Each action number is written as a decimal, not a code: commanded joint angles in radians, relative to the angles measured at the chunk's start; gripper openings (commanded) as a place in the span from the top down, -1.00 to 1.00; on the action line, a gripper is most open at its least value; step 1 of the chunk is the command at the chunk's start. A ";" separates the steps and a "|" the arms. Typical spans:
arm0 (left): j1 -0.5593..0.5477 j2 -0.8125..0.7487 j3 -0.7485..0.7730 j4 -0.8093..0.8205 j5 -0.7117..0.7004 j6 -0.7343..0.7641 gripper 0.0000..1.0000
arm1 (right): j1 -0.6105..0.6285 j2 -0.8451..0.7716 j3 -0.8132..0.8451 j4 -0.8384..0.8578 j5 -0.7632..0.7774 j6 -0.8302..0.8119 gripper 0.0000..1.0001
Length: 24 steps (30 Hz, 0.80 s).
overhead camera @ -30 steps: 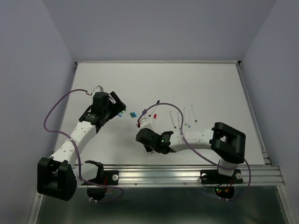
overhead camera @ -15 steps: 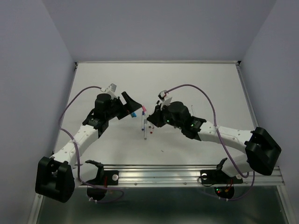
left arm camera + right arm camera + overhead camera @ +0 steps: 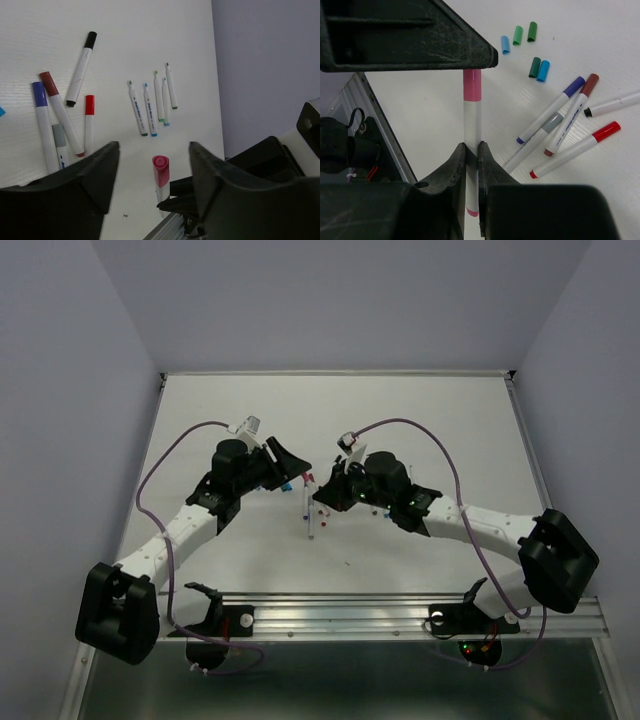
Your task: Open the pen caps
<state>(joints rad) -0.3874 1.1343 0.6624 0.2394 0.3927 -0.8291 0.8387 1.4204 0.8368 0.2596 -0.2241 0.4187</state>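
Observation:
A white pen with a pink cap point(image 3: 472, 85) is held off the table, my right gripper point(image 3: 471, 156) shut on its barrel. In the left wrist view that pink cap point(image 3: 160, 170) points up between the fingers of my left gripper point(image 3: 154, 172), which is open, with a gap on each side. Both grippers meet over the middle of the table point(image 3: 420, 420). Capped pens lie below: purple point(image 3: 551, 114), brown point(image 3: 572, 112), red point(image 3: 575, 150) and black point(image 3: 81, 67). Loose caps lie together: blue point(image 3: 505, 44), two green point(image 3: 518, 35), dark green point(image 3: 534, 67) and teal point(image 3: 543, 70).
Several uncapped white pens point(image 3: 149, 109) lie side by side further right on the white table. A metal rail point(image 3: 400, 612) runs along the near edge, with grey walls on three sides. Purple cables point(image 3: 165, 465) loop above both arms.
My right arm has swung from the front of the table up to the middle with the pink pen. The left gripper has moved right, around the cap, and its jaws have narrowed.

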 commanded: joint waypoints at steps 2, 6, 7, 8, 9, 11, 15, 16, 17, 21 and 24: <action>-0.015 0.021 0.003 0.072 0.021 -0.013 -0.07 | -0.013 0.002 0.041 0.066 -0.021 0.002 0.99; -0.018 0.028 0.005 0.083 0.034 -0.016 0.03 | -0.032 0.005 0.042 0.066 -0.023 0.006 0.99; -0.019 0.030 0.005 0.084 0.035 -0.016 0.03 | -0.032 0.005 0.042 0.067 -0.026 0.006 0.99; -0.019 0.031 0.005 0.087 0.037 -0.019 0.03 | -0.032 0.006 0.044 0.067 -0.029 0.006 0.99; -0.019 0.033 0.005 0.089 0.038 -0.018 0.04 | -0.032 0.006 0.045 0.067 -0.032 0.008 0.99; -0.022 0.035 0.005 0.090 0.040 -0.019 0.03 | -0.041 0.012 0.047 0.069 -0.040 0.011 0.99; -0.028 0.041 0.006 0.097 0.044 -0.021 0.11 | -0.050 0.029 0.061 0.069 -0.053 0.017 0.99; -0.030 0.042 0.006 0.097 0.044 -0.019 0.11 | -0.050 0.032 0.065 0.070 -0.063 0.017 0.99; -0.031 0.044 0.006 0.097 0.044 -0.019 0.11 | -0.059 0.034 0.068 0.070 -0.067 0.017 0.99; -0.033 0.054 0.006 0.100 0.047 -0.019 0.24 | -0.059 0.043 0.079 0.075 -0.092 0.017 0.99; -0.033 0.058 0.009 0.104 0.048 -0.021 0.35 | -0.059 0.048 0.079 0.073 -0.113 0.017 0.99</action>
<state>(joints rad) -0.4137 1.1950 0.6624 0.2886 0.4183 -0.8547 0.7853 1.4677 0.8677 0.2638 -0.2928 0.4358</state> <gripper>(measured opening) 0.355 0.123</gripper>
